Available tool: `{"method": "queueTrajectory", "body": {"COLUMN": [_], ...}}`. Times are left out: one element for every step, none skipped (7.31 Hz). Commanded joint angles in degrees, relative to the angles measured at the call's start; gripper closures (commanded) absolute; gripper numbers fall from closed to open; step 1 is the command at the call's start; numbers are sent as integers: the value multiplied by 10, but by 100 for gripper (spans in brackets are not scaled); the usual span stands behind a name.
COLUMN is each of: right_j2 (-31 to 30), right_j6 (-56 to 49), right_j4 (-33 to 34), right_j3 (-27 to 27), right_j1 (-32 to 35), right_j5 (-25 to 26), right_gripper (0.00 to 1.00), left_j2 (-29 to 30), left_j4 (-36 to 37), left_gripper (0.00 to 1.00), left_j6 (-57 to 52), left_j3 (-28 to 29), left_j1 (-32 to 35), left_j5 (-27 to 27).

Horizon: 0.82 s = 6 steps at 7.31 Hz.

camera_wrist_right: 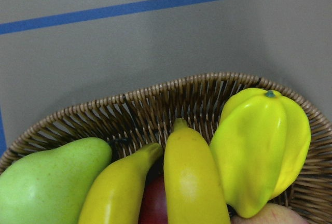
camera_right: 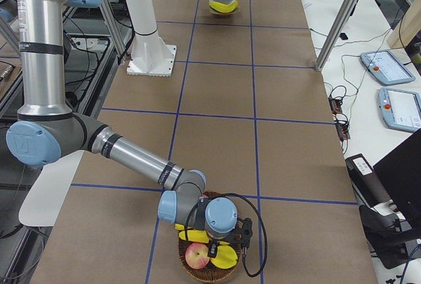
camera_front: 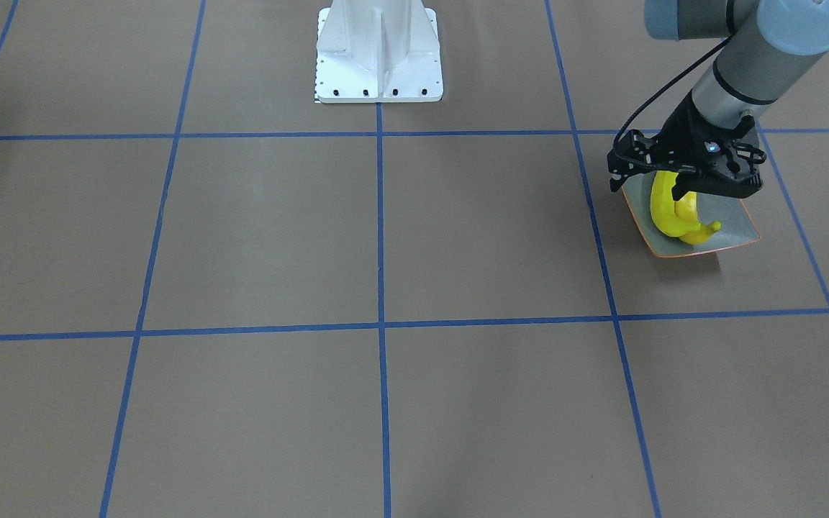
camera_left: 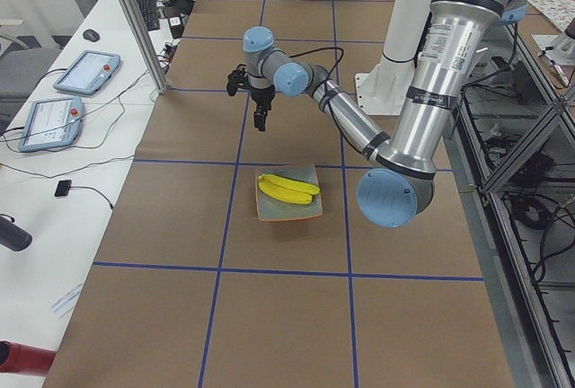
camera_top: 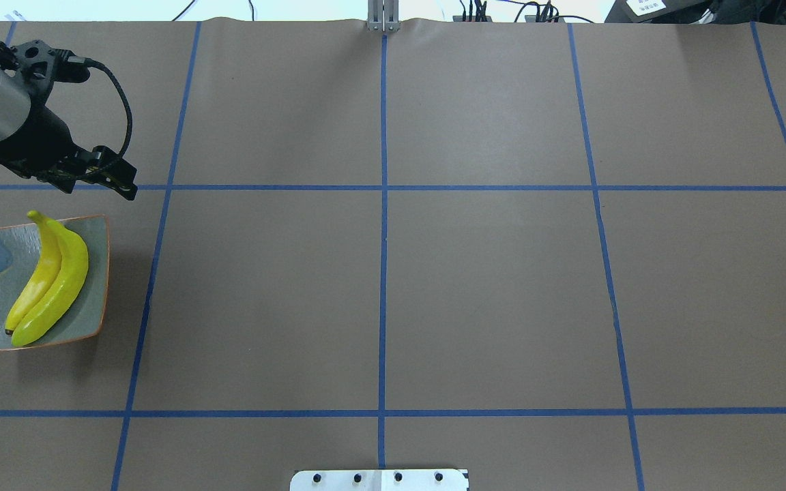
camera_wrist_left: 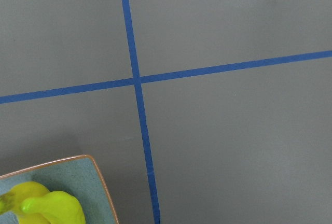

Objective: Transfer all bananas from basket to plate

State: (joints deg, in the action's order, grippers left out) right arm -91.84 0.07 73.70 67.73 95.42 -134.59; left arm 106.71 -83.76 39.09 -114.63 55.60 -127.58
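Note:
Two yellow bananas [camera_top: 52, 279] lie side by side on the grey-green plate [camera_top: 93, 273] at the table's left end. My left gripper [camera_top: 123, 184] hangs above the plate's far edge, empty, and looks open; from the front it covers the bananas' [camera_front: 670, 212] upper ends. Two more bananas [camera_wrist_right: 194, 177] lie in the wicker basket [camera_wrist_right: 155, 105] under my right wrist camera. My right gripper [camera_right: 227, 235] hovers over that basket [camera_right: 210, 274]; it is open.
The basket also holds a green pear [camera_wrist_right: 46, 182], a yellow ribbed fruit [camera_wrist_right: 259, 146] and a red apple [camera_right: 196, 256]. The white robot base [camera_front: 378, 54] stands mid-table. Blue tape lines [camera_top: 383, 204] grid the brown table.

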Motion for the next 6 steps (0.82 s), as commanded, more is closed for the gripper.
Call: {"method": "queueTrajectory", "body": {"right_j2": [3, 3, 3, 3, 9, 21], "right_j6": [1, -5, -8, -9, -27, -49], "right_j4": [1, 1, 0, -2, -1, 5], "right_j3": [-8, -8, -8, -3, -1, -1], "right_j1": [0, 0, 0, 9, 29, 62], "right_j5": [6, 6, 6, 5, 6, 4], "right_gripper": [61, 100, 100, 100, 100, 100], "left_j2": [1, 1, 2, 1, 1, 1], "left_j4": [0, 0, 0, 0, 0, 0], "left_gripper": [1, 1, 1, 1, 1, 1], "left_j6": [1, 3, 4, 4, 4, 11], "left_j3": [-1, -1, -1, 0, 1, 2], "left_j1": [-1, -1, -1, -1, -1, -1], "left_j5": [1, 0, 1, 1, 1, 1]}}
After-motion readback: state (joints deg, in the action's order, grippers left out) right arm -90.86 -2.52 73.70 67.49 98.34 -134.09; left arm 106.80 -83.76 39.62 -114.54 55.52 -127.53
